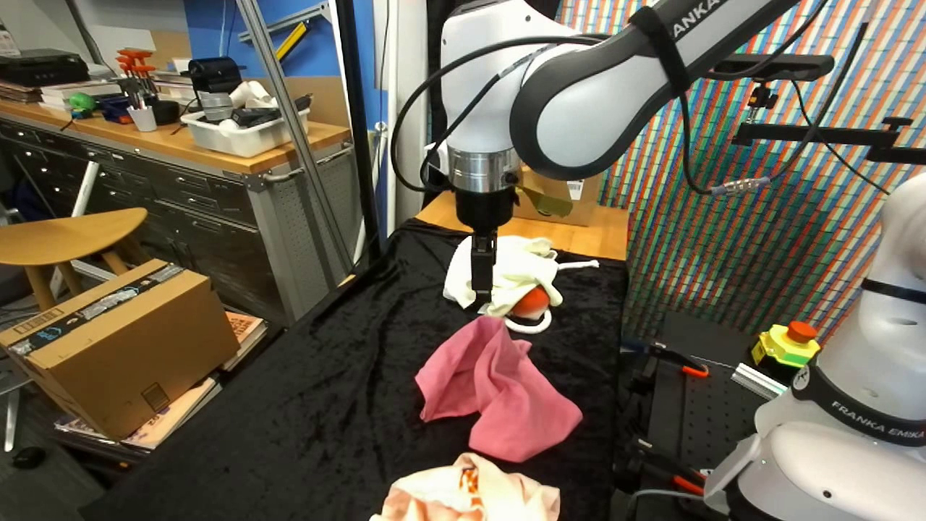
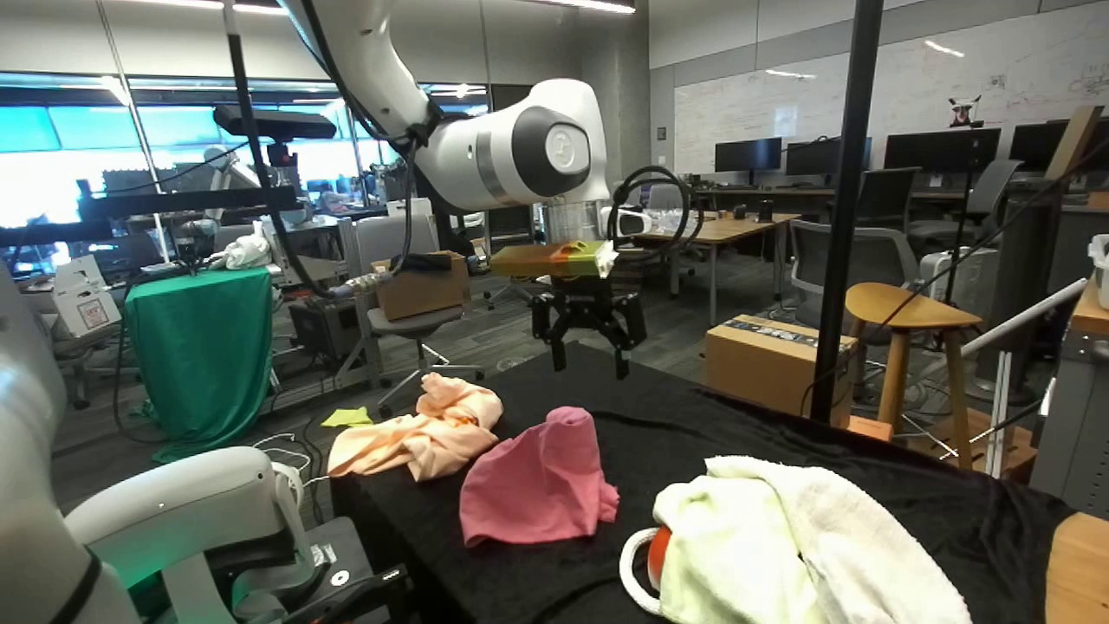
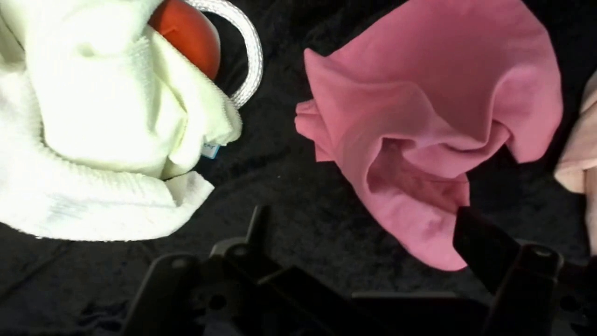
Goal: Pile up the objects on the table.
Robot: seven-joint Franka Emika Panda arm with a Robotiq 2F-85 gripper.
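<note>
A pink cloth (image 1: 506, 405) lies crumpled and peaked mid-table; it also shows in an exterior view (image 2: 537, 490) and the wrist view (image 3: 447, 84). A pale yellow-white towel (image 1: 506, 268) lies beside it, also in an exterior view (image 2: 745, 546) and the wrist view (image 3: 102, 112). A red-orange rounded thing (image 3: 191, 39) and a white rope loop (image 3: 253, 51) stick out from it, partly hidden. A peach cloth (image 2: 424, 438) with an orange patterned patch (image 1: 470, 485) lies on the pink cloth's other side. My gripper (image 2: 591, 360) is open and empty above the table, fingers down (image 3: 360, 219).
A black cloth (image 1: 311, 405) covers the table. A cardboard box (image 1: 564, 199) stands on the wooden end past the towel. A black post (image 2: 845, 217) rises by the table edge. The base of my own white arm (image 1: 846, 463) and a yellow-red emergency stop (image 1: 788, 344) stand alongside.
</note>
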